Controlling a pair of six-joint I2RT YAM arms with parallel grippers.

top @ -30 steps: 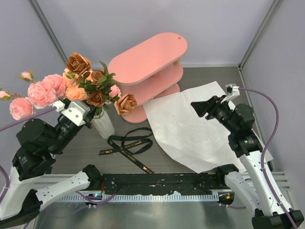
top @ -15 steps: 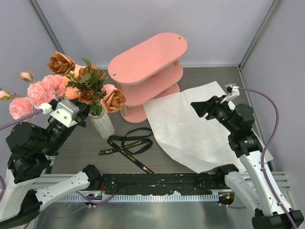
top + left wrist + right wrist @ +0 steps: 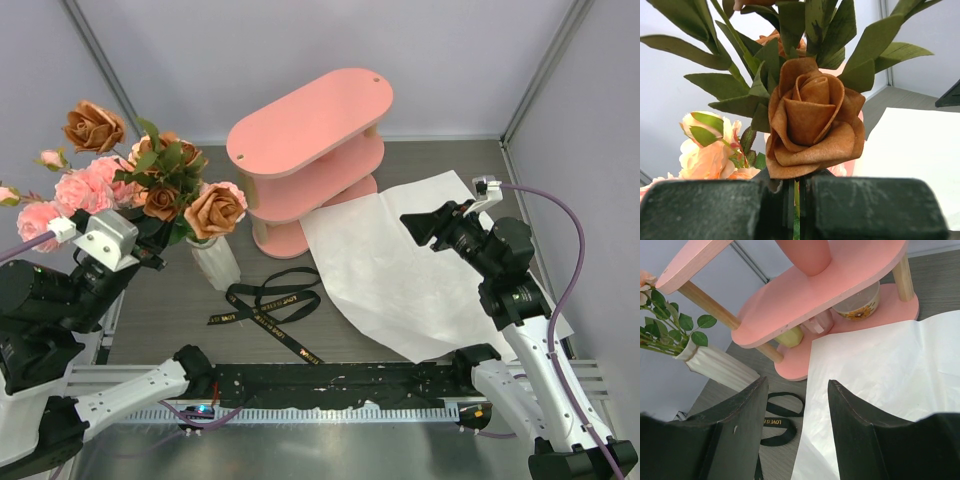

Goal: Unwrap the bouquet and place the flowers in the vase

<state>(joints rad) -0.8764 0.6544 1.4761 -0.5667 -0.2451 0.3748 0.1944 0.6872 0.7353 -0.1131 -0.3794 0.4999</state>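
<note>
A grey table [image 3: 170, 300] sits between pale walls [image 3: 300, 50]. The flowers [image 3: 160, 185] lean left over it. The left gripper [image 3: 794, 192] is clamped tight on a green stem, with a brown rose [image 3: 810, 120] right above it. Just beside and below that gripper, the stems' lower ends sit in the vase [image 3: 218, 265]. Further off are the ribbon [image 3: 265, 305] and the shelf [image 3: 310, 140]. The right gripper [image 3: 412, 224] hangs over the paper [image 3: 400, 280], jaws wide, holding nothing.

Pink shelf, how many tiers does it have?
3. The top tier, the middle tier directly beneath it, and the bottom tier lowest of all, stacked one over another. None seems hidden.
</note>
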